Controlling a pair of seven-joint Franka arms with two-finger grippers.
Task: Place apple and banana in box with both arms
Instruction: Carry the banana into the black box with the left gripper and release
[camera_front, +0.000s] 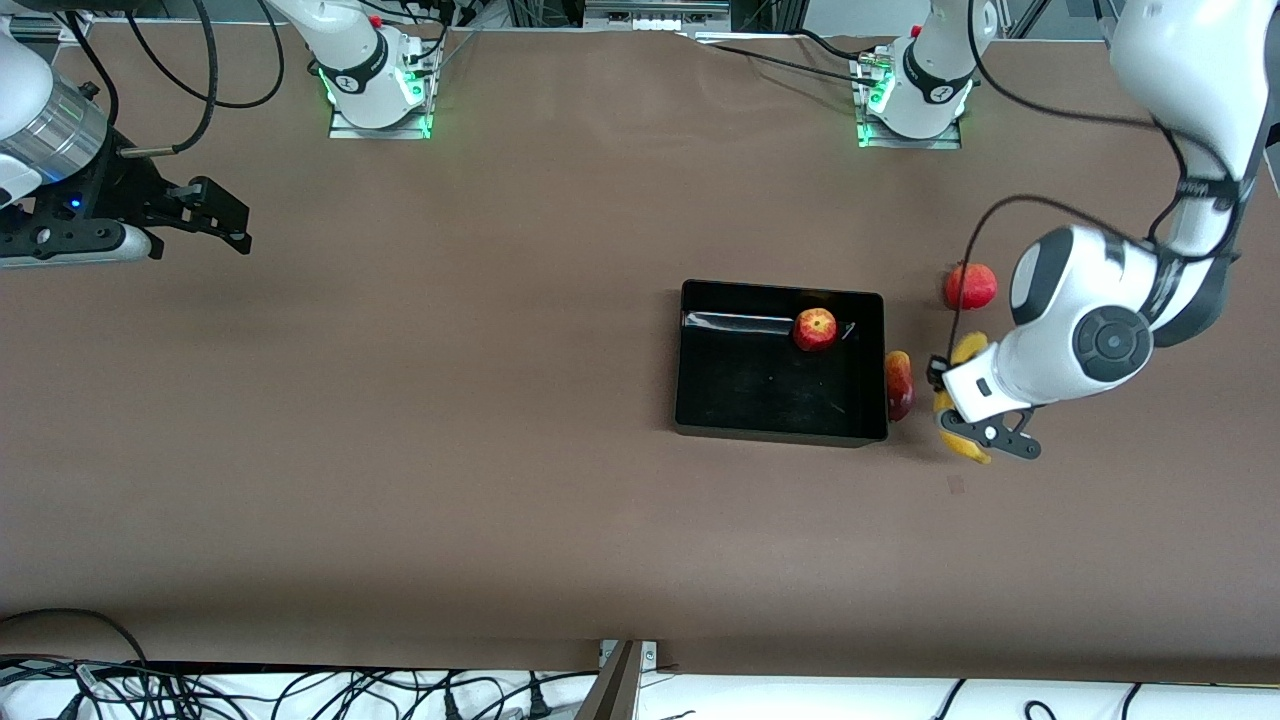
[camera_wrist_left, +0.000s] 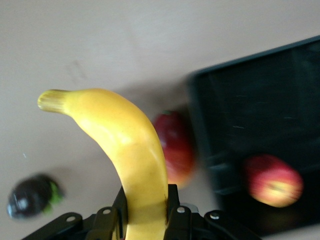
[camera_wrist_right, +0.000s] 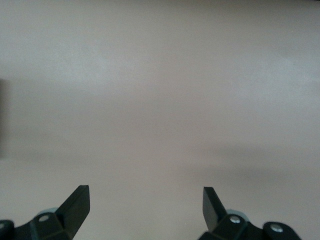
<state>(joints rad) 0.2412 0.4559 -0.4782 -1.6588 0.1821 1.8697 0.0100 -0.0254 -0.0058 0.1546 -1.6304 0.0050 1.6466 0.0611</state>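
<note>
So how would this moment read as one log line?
small red-yellow apple: in black plastic tray | left pincer: shut on long yellow banana, beside tray | right pincer: open, waiting

I see a robotics lab: bolted arm bases (camera_front: 378, 75) along the frame's top, cable tangles (camera_front: 300, 695) along its bottom.

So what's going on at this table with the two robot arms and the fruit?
The robots are putting fruit into the black box. The apple already lies inside it. The left gripper is shut on the banana, holding it above the table just past the box's wall at the left arm's end, over a spot beside the mango. A pomegranate sits on the table farther from the front camera. The right gripper waits open at the right arm's end.
</note>
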